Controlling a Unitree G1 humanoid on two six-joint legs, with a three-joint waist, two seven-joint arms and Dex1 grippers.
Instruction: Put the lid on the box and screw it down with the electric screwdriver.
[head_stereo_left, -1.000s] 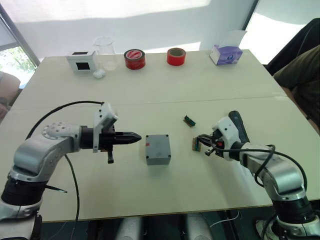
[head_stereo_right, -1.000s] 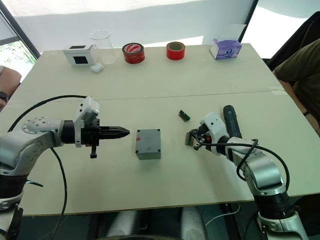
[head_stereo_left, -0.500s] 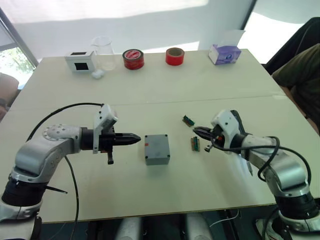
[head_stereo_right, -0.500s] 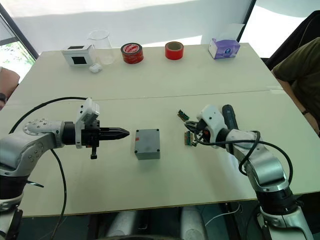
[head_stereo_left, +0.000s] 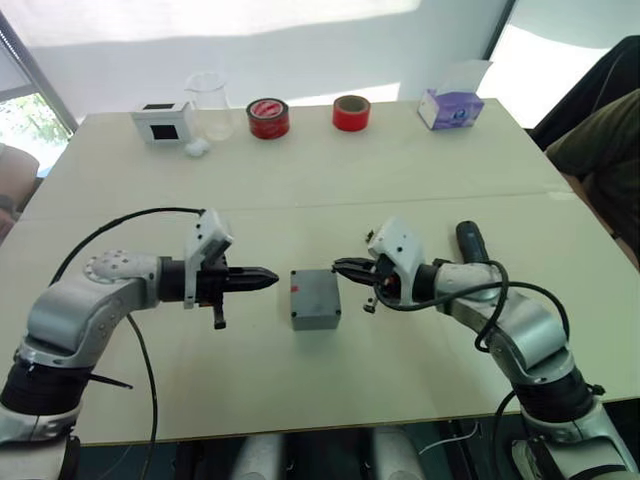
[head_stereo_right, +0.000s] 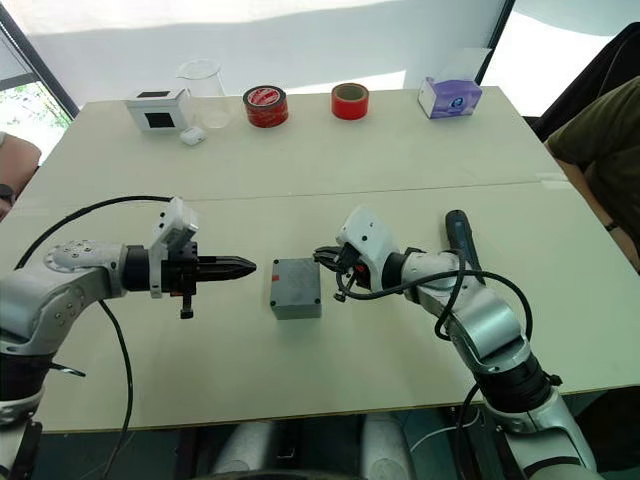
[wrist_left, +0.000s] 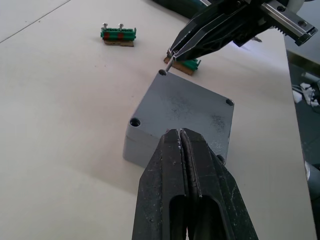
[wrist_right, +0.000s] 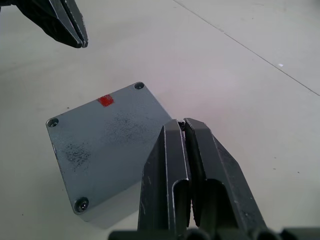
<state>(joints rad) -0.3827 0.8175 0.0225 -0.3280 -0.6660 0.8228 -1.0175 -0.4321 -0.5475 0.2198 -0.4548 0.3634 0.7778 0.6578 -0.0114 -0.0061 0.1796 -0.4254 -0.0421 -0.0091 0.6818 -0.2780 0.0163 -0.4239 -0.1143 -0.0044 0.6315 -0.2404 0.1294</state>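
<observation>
The small grey box (head_stereo_left: 315, 298) sits mid-table, its closed flat top showing corner screw holes and a red mark (wrist_right: 105, 100); I cannot tell the lid apart from it. My right gripper (head_stereo_left: 340, 266) is shut on a small screw (wrist_left: 169, 64), held just over the box's far right corner hole (wrist_left: 161, 72). My left gripper (head_stereo_left: 272, 279) is shut and empty, pointing at the box from its left side, a short gap away. The black electric screwdriver (head_stereo_left: 470, 240) lies on the table behind my right forearm.
Two green terminal blocks (wrist_left: 119, 36) (wrist_left: 186, 65) lie just right of the box. Along the far edge stand a white box with a black screen (head_stereo_left: 161, 120), a beaker (head_stereo_left: 209, 105), two red tape rolls (head_stereo_left: 268, 117) (head_stereo_left: 351, 112) and a purple tissue box (head_stereo_left: 452, 107). A person (head_stereo_left: 600, 140) sits at the right.
My right gripper has swung left from beside the green terminal blocks to the box's far right corner. The left arm and the box have stayed put.
</observation>
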